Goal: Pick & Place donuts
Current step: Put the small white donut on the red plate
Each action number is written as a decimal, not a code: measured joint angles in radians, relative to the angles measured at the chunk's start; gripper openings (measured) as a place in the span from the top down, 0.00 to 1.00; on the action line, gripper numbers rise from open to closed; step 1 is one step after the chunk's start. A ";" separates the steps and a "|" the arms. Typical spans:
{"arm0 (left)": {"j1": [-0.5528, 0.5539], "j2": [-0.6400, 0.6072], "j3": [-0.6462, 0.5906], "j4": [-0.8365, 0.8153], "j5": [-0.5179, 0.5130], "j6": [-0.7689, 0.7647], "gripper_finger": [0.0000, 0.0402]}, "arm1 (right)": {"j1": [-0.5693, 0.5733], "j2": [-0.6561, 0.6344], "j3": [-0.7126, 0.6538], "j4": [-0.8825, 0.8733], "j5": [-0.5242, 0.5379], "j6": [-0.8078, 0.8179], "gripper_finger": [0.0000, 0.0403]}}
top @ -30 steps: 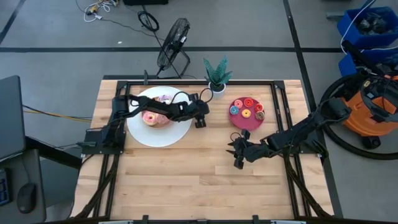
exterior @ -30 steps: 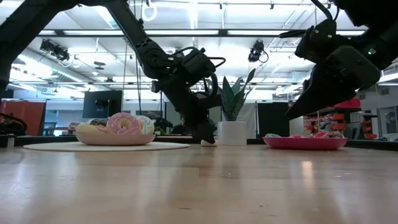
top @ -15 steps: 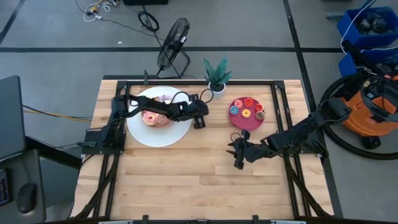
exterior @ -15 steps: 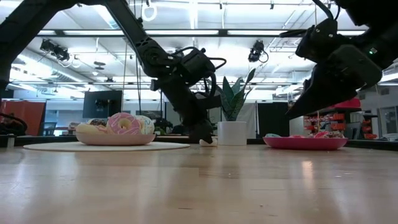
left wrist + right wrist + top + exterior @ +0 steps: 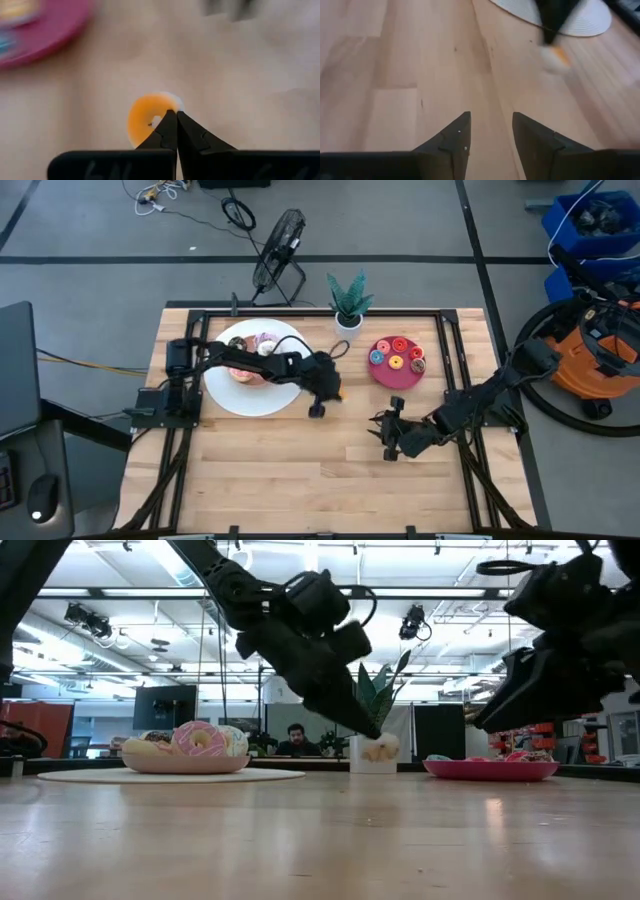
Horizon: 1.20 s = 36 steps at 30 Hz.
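Observation:
A small orange ring donut (image 5: 145,120) is in my left gripper (image 5: 176,116), which is shut on it just right of the white plate (image 5: 225,395); the low view shows the donut (image 5: 380,747) above the table. Larger frosted donuts (image 5: 250,367) are piled on the plate. Tiny coloured donuts (image 5: 396,358) lie in the magenta dish (image 5: 397,379). My right gripper (image 5: 490,131) is open, holds nothing, and hovers over bare wood in front of the dish (image 5: 392,437). My left gripper pinches the small orange donut by its rim (image 5: 164,106) between the two fingertips, one finger passing through the ring's hole. The fingers slant down from the table's left. The donut is lifted clear of the table and sits at the very tips (image 5: 372,736).
A potted plant (image 5: 349,302) stands at the far edge between plate and dish. A fan (image 5: 275,255) sits beyond the table. Bare wood stretches across the near half of the table (image 5: 300,480). A person (image 5: 295,738) shows far behind in the room.
My left gripper has risen from the tabletop beside the plate's right edge and moved toward the near edge and slightly right, carrying the small orange donut up clear of the wood. My right gripper has shifted a little toward the near edge.

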 joint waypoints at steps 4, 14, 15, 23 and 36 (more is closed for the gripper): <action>-0.037 0.008 0.000 0.033 0.154 0.038 1.00 | 0.008 0.041 0.000 0.013 0.013 -0.010 0.62; -0.080 0.008 -0.001 0.116 0.190 0.044 1.00 | -0.064 0.154 0.000 0.283 0.075 -0.286 0.43; -0.080 0.008 -0.001 0.114 0.190 0.042 1.00 | -0.070 0.162 0.001 0.298 0.076 -0.315 0.41; -0.079 0.008 -0.001 0.122 0.190 0.040 1.00 | -0.079 0.259 0.109 0.310 0.083 -0.494 0.51; -0.078 0.010 -0.001 0.136 0.173 0.035 0.96 | -0.077 0.285 0.232 0.054 0.109 -0.411 0.96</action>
